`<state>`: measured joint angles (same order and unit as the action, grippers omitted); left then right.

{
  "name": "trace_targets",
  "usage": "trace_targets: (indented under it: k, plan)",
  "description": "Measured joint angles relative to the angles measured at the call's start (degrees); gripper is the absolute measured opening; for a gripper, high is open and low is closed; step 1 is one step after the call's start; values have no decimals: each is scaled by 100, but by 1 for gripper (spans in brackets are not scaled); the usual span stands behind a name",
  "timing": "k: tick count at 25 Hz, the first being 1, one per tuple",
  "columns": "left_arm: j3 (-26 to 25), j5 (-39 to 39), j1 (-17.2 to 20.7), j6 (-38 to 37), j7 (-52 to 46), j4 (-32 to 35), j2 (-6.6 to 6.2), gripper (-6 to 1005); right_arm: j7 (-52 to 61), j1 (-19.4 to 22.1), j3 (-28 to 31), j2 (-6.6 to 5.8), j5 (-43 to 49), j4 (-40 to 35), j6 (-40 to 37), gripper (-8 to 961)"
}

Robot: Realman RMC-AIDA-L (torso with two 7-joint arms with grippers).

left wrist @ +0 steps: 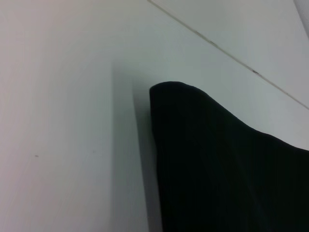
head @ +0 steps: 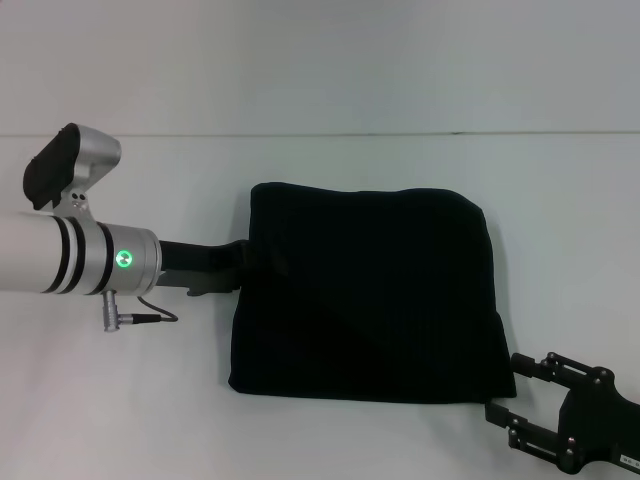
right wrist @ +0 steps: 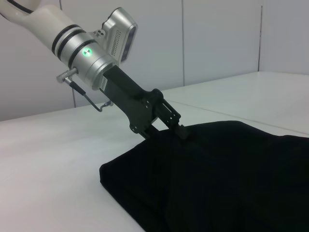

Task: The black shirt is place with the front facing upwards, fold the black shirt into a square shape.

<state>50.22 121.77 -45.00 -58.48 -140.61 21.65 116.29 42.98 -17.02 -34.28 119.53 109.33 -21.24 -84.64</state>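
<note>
Black shirt (head: 365,295) folded | left gripper (right wrist: 179,129) jaws touching its left edge

White table (head: 330,440); folded black shirt (head: 370,300) lying flat on it

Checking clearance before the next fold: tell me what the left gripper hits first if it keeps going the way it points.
The left gripper already touches the black shirt's left edge; pushing on, it would likely just drive into the folded cloth.

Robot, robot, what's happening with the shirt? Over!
Left gripper touching black shirt's left edge. Right gripper off its near right corner. Shirt folded, roughly square. Nothing in the way.
</note>
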Motion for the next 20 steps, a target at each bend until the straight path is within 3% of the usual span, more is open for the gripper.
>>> trace_targets:
  k: [10, 15, 20]
  plan:
    - [4, -24, -9, 100, 48, 17, 50, 396, 0, 13, 5, -1, -11, -4, -7, 709]
    - [5, -40, -34, 280, 96, 31, 76, 162, 0, 19, 92, -2, -36, -36, -69, 709]
    - [5, -46, -166, 640, 131, 33, 117, 115, 0, 34, 378, -10, -35, -56, -208, 709]
